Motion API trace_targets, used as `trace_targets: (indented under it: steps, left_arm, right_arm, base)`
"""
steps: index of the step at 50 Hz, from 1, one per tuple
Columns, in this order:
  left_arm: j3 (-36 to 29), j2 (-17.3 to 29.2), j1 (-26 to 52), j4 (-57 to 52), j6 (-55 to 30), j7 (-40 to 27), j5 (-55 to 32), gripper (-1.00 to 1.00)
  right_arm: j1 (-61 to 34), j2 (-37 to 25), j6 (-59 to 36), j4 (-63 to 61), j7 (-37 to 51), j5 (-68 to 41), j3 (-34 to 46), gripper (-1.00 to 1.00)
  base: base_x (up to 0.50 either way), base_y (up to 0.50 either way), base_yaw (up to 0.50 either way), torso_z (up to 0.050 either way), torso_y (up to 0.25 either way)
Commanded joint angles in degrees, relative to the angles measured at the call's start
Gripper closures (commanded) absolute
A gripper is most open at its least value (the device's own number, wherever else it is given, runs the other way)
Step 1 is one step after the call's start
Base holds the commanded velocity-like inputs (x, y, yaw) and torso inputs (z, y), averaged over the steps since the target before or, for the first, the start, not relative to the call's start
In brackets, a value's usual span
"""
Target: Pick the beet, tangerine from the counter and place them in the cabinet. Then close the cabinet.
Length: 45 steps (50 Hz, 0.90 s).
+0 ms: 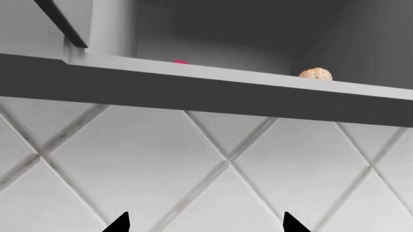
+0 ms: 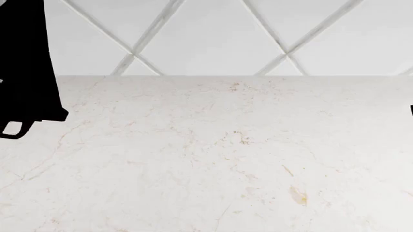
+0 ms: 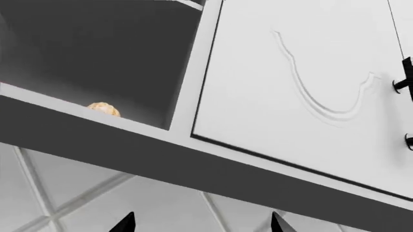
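Observation:
The left wrist view looks up into the open cabinet (image 1: 213,77). The tangerine (image 1: 316,74) rests on its shelf near the front edge, and only a magenta sliver of the beet (image 1: 180,62) peeks over the lip further along. The tangerine (image 3: 103,109) also shows in the right wrist view, inside the dark cabinet (image 3: 96,53). My left gripper (image 1: 206,226) is open and empty below the shelf, facing the tiled wall. My right gripper (image 3: 202,224) is likewise open and empty under the cabinet. The counter (image 2: 213,154) spreads white and bare in the head view.
A door panel with a dark edge (image 1: 61,21) stands swung out beside the open compartment. A shut neighbouring door (image 3: 310,87) with a black handle (image 3: 403,82) lies beside the opening. Diamond-patterned wall tiles (image 2: 213,38) back the counter. My left arm (image 2: 26,63) is raised at the left.

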<state>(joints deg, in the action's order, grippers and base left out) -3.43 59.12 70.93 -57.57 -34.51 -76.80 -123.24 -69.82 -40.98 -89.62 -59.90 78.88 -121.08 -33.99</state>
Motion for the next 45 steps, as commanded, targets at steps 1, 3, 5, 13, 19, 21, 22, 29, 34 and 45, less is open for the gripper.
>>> trace_targets:
  steps: [1,3,5,13,19,21,22,29,34,45]
  left_arm:
    - [-0.2,-0.7,-0.7,-0.1,-0.6,-0.1,0.7,-1.00]
    - [-0.1,-0.8,-1.1,-0.1,-0.9,0.1,1.0,-1.00]
    - [0.0,-0.9,-1.7,-0.1,-1.1,0.2,1.4,-1.00]
    - [0.1,-1.3,-2.6,-0.4,-1.5,0.1,1.9,-1.00]
    - [0.3,-1.4,-2.7,-0.2,-1.7,0.1,1.8,-1.00]
    - [0.2,-1.4,-2.5,-0.1,-1.8,0.1,1.8,-1.00]
    - [0.3,-1.4,-2.4,-0.1,-1.9,0.1,1.8,-1.00]
    - [0.2,-1.4,-1.8,0.2,-2.1,0.1,1.6,-1.00]
    - [0.1,-1.4,-1.4,0.4,-2.4,0.1,1.6,-1.00]
    - [-0.2,1.6,2.2,4.4,-6.5,2.3,3.1,-1.00]
  right_arm:
    - [13.1,-7.8,8.2,-0.1,-15.3,21.7,10.0,-1.00]
    - [30.3,9.4,25.4,-0.1,-32.5,38.9,18.2,-1.00]
    - [35.8,26.6,32.6,-0.1,-49.7,56.1,18.9,-1.00]
    - [41.6,33.3,47.6,12.6,-85.4,124.9,16.2,-1.00]
    - [44.2,33.5,51.5,14.6,-85.3,124.1,15.6,-1.00]
    - [44.6,33.5,51.7,14.5,-85.4,123.9,15.8,-1.00]
    - [44.9,33.5,51.8,14.5,-85.5,123.8,16.0,-1.00]
    - [46.4,33.0,51.2,13.1,-85.4,123.8,16.5,-1.00]
    - [45.9,32.5,50.8,13.3,-85.2,123.9,16.7,-1.00]
    - [44.4,32.0,50.6,17.3,-84.6,123.9,19.1,-1.00]
  base:
    - [0.00,0.00,0.00,0.000,0.000]
    - [0.00,0.00,0.00,0.000,0.000]
    - [0.00,0.00,0.00,0.000,0.000]
    - [0.00,0.00,0.00,0.000,0.000]
    - [0.00,0.00,0.00,0.000,0.000]
    - [0.00,0.00,0.00,0.000,0.000]
    - [0.00,0.00,0.00,0.000,0.000]
    - [0.00,0.00,0.00,0.000,0.000]
    - [0.00,0.00,0.00,0.000,0.000]
    - [0.00,0.00,0.00,0.000,0.000]
